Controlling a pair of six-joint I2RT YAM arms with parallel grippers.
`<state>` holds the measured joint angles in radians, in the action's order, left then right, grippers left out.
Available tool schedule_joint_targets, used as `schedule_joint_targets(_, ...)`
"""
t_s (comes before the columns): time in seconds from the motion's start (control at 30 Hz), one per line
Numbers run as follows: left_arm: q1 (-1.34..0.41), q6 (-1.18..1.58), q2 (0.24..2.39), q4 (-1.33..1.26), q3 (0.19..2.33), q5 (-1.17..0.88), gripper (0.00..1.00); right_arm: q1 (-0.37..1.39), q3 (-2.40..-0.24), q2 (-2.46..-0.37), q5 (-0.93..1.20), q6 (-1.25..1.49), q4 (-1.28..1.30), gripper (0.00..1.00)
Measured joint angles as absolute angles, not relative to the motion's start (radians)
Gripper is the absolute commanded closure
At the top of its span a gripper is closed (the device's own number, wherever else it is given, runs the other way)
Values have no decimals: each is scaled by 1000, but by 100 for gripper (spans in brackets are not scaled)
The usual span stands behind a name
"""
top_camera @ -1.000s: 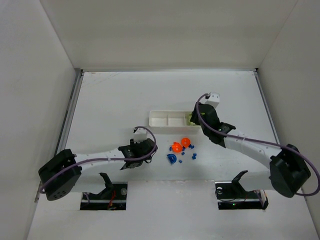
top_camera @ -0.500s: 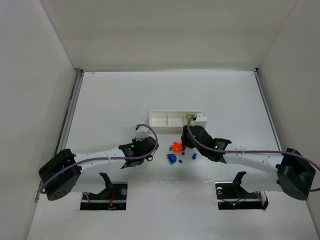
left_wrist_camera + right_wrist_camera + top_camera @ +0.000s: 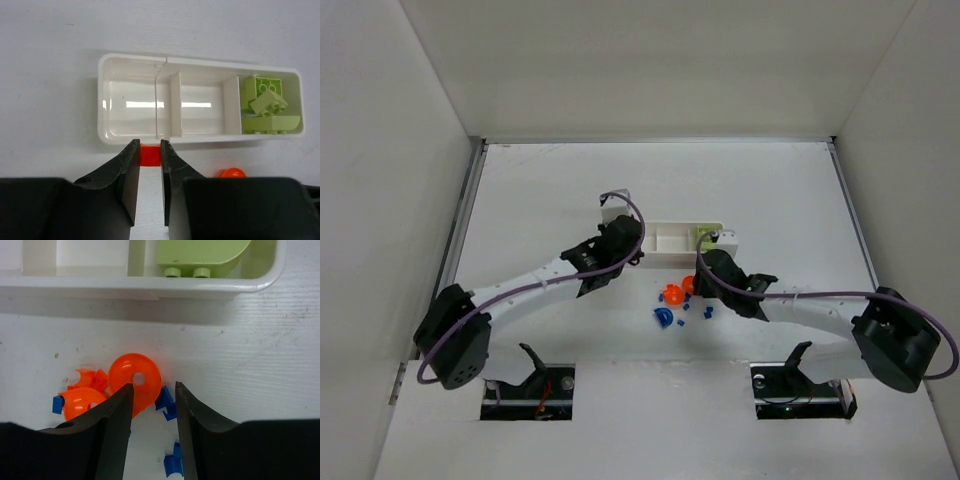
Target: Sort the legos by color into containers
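While its left claw (image 3: 149, 145) pinches a small orange brick (image 3: 150, 155) between pressed-in fingertips, a two-armed robot holds it at the near wall of the white tray (image 3: 200, 64), roughly in line with the divider between the left and middle compartments, both bare. Lime-green bricks (image 3: 265, 100) fill the right-hand compartment. The right claw (image 3: 152, 390) hangs low over the table (image 3: 250, 365) with its jaws spread. One finger overlaps an orange dome piece (image 3: 132, 375), and the other stands clear of it, beside the tiny dark-blue bricks (image 3: 165, 400). A second orange piece (image 3: 80, 402) lies just left of the dome.

The pieces look light, hard and glossy, so a gentle squeeze should hold them without damage. The dome's curved shell could slip sideways out of a pinch; a grip across its rim looks safer. The blue bricks are about as big as a fingertip and probably need the very tips, one piece at a time.
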<state>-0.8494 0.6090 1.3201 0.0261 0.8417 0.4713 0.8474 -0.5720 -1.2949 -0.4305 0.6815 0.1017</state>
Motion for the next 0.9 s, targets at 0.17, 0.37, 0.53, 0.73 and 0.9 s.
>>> schedule_joint_targets(0.17, -800, 569, 1479, -15, 918, 433, 87, 816, -572, -1333, -404, 682, 79, 57)
schedule_joint_targets(0.37, -769, 540, 1607, -27, 963, 419, 71, 799, -572, -1364, -378, 686, 73, 61)
schedule_joint_targets(0.53, -758, 526, 1616, -44, 965, 425, 53, 797, -573, -1376, -366, 691, 51, 70)
schedule_joint_targets(0.73, -780, 508, 1519, -80, 922, 439, 55, 776, -573, -1397, -342, 712, 7, 85)
schedule_joint_targets(0.9, -845, 510, 1317, -88, 808, 448, 56, 766, -573, -1380, -337, 727, -12, 91)
